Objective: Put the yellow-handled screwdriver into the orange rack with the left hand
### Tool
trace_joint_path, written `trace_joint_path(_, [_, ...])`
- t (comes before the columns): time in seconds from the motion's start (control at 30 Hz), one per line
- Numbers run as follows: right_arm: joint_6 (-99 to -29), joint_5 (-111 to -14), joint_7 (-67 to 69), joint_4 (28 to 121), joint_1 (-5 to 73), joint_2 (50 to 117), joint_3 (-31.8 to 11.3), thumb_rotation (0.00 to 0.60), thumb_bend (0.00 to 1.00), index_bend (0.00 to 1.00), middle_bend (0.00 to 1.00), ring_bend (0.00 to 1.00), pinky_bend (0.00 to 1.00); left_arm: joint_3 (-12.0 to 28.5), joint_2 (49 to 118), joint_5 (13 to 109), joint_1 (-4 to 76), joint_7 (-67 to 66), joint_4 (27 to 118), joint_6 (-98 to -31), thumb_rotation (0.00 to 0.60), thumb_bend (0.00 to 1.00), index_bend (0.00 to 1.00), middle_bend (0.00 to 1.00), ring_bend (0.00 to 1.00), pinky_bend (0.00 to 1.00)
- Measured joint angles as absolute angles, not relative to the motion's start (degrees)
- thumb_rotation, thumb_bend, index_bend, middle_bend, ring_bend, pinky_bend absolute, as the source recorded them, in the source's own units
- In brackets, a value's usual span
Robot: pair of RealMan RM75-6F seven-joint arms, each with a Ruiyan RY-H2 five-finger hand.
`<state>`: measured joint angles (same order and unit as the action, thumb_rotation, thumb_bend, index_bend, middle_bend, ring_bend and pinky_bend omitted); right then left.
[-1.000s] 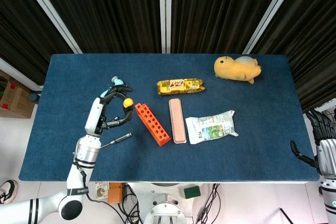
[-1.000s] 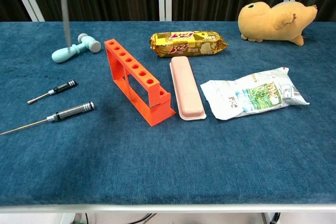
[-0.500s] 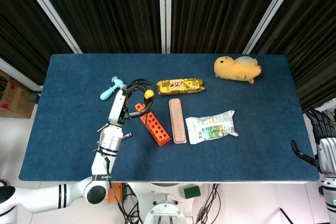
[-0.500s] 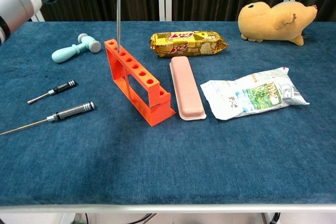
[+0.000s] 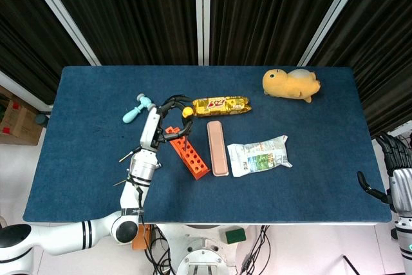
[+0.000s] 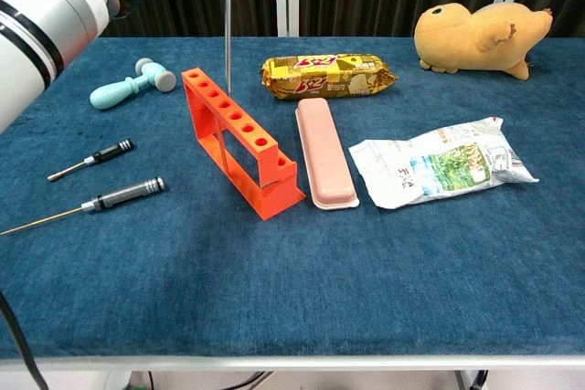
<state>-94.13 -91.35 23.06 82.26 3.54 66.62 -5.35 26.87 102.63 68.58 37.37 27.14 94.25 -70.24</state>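
Observation:
The orange rack (image 5: 187,152) lies slantwise at the table's middle left, its row of holes facing up (image 6: 238,125). My left hand (image 5: 168,119) hovers over the rack's far end and grips the yellow-handled screwdriver (image 5: 187,112) by its yellow knob. In the chest view the thin metal shaft (image 6: 227,38) hangs upright, with its tip just above and behind the rack's far holes. The hand itself is cut off at the top of that view. My right hand (image 5: 398,175) hangs off the table's right edge, fingers apart and holding nothing.
A light blue mallet (image 6: 132,84) lies left of the rack, and two black-handled screwdrivers (image 6: 117,196) lie near the front left. A pink case (image 6: 324,152) sits against the rack's right side, with a yellow snack bar (image 6: 327,77), a printed packet (image 6: 443,162) and a plush toy (image 6: 480,34) beyond.
My left hand carried the screwdriver rightward, from left of the rack to over its far end. The shaft stayed upright. The right hand has not moved.

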Motion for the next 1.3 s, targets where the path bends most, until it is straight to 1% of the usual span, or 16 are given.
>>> trace_joint_path(0.43, [-94.2, -90.8, 23.0, 82.6, 3.4, 66.6, -5.6, 0.600, 0.35, 0.00, 0.00, 0.00, 0.00, 27.0, 103.8, 68.7, 38.0, 30.0, 89.9, -69.5, 0.600, 0.37, 0.68, 0.31, 0.17, 0.25])
trace_joint_path(0.77, [-93.9, -90.6, 22.7, 82.7, 3.6, 66.6, -5.6, 0.600, 0.35, 0.00, 0.00, 0.00, 0.00, 26.6, 103.2, 68.6, 38.0, 31.1, 89.3, -68.4, 0.600, 0.37, 0.68, 0.31, 0.17, 0.25])
trace_joint_path(1.1, [-93.9, -90.6, 22.9, 82.6, 3.5, 66.5, -5.6, 0.600, 0.35, 0.00, 0.00, 0.00, 0.00, 26.1, 104.1, 68.7, 37.9, 33.2, 87.1, -68.0, 0.600, 0.37, 0.68, 0.31, 0.17, 0.25])
trace_joint_path(1.2, [-93.8, -90.6, 22.9, 82.6, 3.6, 66.5, -5.6, 0.600, 0.35, 0.00, 0.00, 0.00, 0.00, 25.8, 104.2, 69.2, 37.8, 33.3, 87.1, -68.3, 0.600, 0.37, 0.66, 0.31, 0.17, 0.25])
trace_joint_path(1.3, [-93.6, -90.4, 22.8, 82.7, 3.6, 66.6, -5.6, 0.600, 0.35, 0.00, 0.00, 0.00, 0.00, 25.2, 104.3, 69.3, 37.6, 33.7, 86.9, -68.2, 0.600, 0.37, 0.62, 0.31, 0.17, 0.24])
